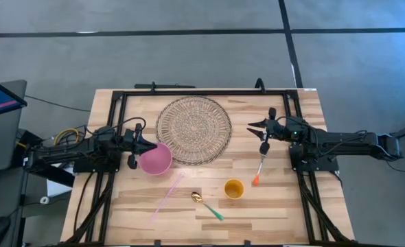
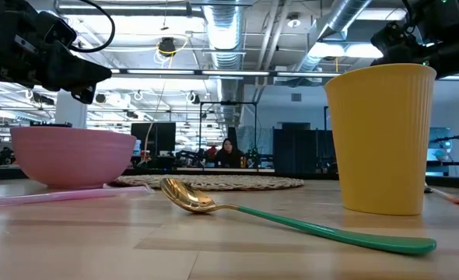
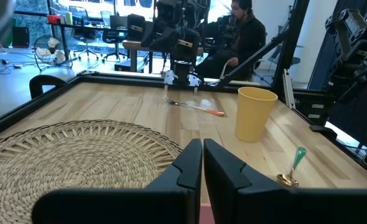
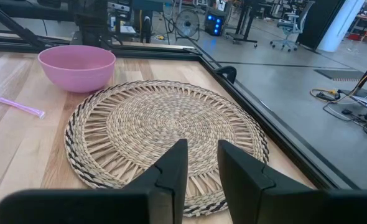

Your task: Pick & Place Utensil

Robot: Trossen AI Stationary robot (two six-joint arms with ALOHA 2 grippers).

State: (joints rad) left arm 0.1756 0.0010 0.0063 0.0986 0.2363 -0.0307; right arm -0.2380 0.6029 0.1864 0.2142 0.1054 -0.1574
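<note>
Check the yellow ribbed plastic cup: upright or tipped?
Upright. The yellow ribbed plastic cup stands on its base, mouth upward, on the wooden table.

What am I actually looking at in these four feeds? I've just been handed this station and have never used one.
You see two dark robot arms at a wooden table. The first feed looks straight down; the third sits at table-top height; the other two ride on each arm's wrist, looking past its own fingers.

On the table: a round woven mat, a pink bowl, a pink straw, a yellow cup, a gold spoon with a green handle and a fork with an orange handle.

The left gripper is beside the bowl, its fingers nearly together. The right gripper hovers between the mat and the fork, slightly open. Neither holds anything. A person sits beyond the table.
</note>
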